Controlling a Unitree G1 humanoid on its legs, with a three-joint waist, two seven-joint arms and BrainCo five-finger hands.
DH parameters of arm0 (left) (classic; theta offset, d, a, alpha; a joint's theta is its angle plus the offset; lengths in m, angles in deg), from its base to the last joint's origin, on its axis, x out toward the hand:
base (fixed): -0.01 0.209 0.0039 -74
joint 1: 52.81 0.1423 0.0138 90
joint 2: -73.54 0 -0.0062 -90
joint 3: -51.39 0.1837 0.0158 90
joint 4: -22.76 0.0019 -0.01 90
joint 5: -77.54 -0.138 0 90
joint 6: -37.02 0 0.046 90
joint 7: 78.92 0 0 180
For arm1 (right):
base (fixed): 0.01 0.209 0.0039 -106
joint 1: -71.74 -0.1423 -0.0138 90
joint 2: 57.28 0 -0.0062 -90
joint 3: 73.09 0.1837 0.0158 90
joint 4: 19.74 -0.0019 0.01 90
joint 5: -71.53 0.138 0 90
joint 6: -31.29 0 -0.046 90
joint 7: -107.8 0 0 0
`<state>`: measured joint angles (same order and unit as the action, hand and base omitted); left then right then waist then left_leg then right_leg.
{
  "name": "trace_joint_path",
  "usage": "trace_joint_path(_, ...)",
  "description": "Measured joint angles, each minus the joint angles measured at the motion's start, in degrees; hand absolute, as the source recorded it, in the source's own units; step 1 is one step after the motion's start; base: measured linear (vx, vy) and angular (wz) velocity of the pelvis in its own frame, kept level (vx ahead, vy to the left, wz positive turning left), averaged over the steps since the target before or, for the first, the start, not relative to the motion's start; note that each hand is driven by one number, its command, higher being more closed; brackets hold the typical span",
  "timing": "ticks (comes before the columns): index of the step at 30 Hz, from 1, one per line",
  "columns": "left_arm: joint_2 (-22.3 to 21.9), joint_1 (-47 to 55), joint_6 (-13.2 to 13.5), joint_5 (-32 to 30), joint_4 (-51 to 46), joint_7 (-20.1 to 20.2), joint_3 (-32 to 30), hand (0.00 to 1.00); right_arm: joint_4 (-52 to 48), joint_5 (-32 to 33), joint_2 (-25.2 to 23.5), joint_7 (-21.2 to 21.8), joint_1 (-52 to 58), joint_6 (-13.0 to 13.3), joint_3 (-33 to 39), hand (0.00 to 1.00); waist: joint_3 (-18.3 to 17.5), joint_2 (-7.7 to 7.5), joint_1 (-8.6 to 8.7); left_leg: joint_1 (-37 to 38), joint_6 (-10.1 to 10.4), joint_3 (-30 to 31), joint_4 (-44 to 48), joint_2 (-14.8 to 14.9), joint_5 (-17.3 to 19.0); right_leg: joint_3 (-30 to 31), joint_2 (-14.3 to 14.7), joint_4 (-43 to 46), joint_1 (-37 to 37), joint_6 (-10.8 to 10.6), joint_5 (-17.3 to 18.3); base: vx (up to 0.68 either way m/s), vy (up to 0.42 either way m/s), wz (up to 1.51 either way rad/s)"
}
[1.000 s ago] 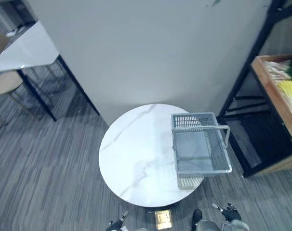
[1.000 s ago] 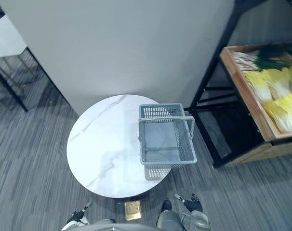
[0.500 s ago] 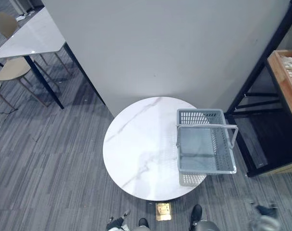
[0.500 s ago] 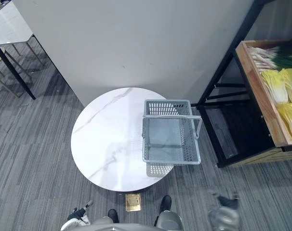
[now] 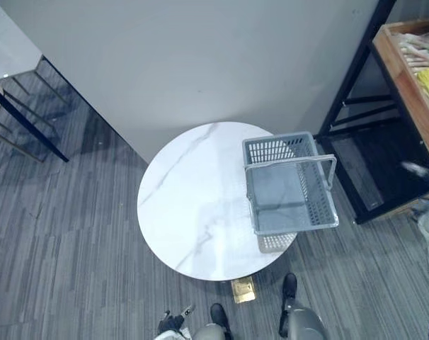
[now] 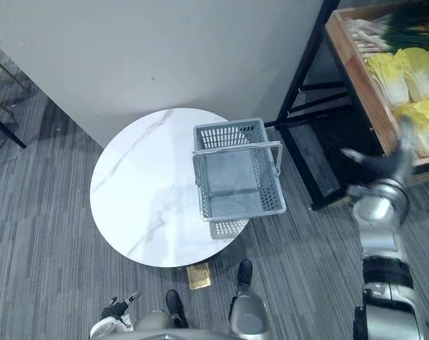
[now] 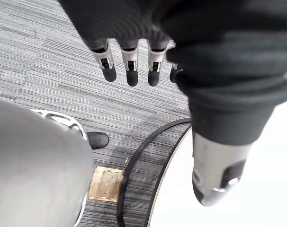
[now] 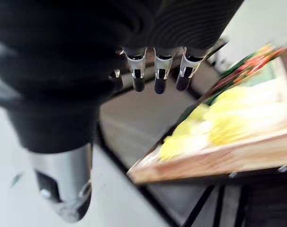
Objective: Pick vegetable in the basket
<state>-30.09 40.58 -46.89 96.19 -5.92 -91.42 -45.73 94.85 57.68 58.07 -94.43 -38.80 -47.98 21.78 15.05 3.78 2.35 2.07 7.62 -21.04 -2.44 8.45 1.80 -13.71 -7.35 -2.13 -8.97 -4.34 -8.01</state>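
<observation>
Reaching toward one wooden crate (image 6: pixel 357 76) on a black metal rack (image 5: pixel 363 170), the robot's right hand (image 6: pixel 377 168) hovered just before the crate's near edge, holding nothing. Its fingers (image 8: pixel 155 80) were straight in a loose row with the thumb set apart. They were not touching the wood.

At least three pale yellow cabbages (image 6: pixel 388 74) lay in the crate beside one bunch of green onions (image 6: pixel 384 32).

One grey plastic mesh basket (image 6: pixel 229 134), its handle upright, stood on the right side of one round white marble-patterned bench (image 6: pixel 144 198). The basket's near right corner jutted past the bench's rim.

The left hand (image 6: pixel 115 310) hung low beside the bench's near edge, its fingers (image 7: pixel 131 71) straight and slightly spread over the grey striped carpet (image 6: pixel 44 234).

Open carpet ran between bench and rack, and a pale grey wall (image 6: pixel 165 49) stood close behind the bench's far edge.
</observation>
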Motion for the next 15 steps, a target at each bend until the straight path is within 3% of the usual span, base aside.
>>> trace_joint_path(2, 0.02, -0.65, -0.08, -0.99, -0.09, 0.30, 0.03, 0.00, -1.08, -2.26, 1.73, 2.62, -1.59, 0.58, -5.61, 0.00, 0.20, -0.07, -0.96, -0.25, -0.01, 0.10, 0.03, -0.11, 0.00, -0.04, -0.03, 0.03, -0.23, 0.00, 0.00, 0.00, -0.007, 0.06)
trace_joint_path(3, -0.01, -1.08, -0.10, -1.36, -0.12, 0.57, 0.06, 0.00, -2.04, -5.29, 2.69, 5.46, -3.99, 2.31, -10.93, 0.00, 0.34, -0.19, -1.25, -1.21, -0.07, 0.91, 0.28, -0.32, -0.03, -0.49, -0.34, 0.16, -0.80, 0.00, 0.00, 0.00, -0.015, 0.16)
trace_joint_path(6, 0.03, -1.37, -0.04, -1.01, -0.40, 1.07, -0.04, 0.00, -2.28, -8.17, 3.45, 7.33, -8.14, 3.05, -16.88, 0.00, 1.20, -0.25, -1.48, -1.93, -0.13, 1.83, 0.63, -0.65, -0.06, -1.33, -0.85, 0.19, -0.84, -0.01, -0.01, 0.00, -0.004, 0.17)
trace_joint_path(15, 0.19, -3.92, 0.02, -0.21, -0.19, 2.84, -0.88, 0.00, -2.27, -13.19, 8.45, 11.70, -20.96, 3.32, -29.11, 0.00, 4.55, -0.86, -2.70, -3.17, -0.91, 2.85, 0.94, -0.78, -0.15, -1.60, -0.86, -0.82, -1.03, 0.12, -0.93, 0.00, -0.009, 0.04)
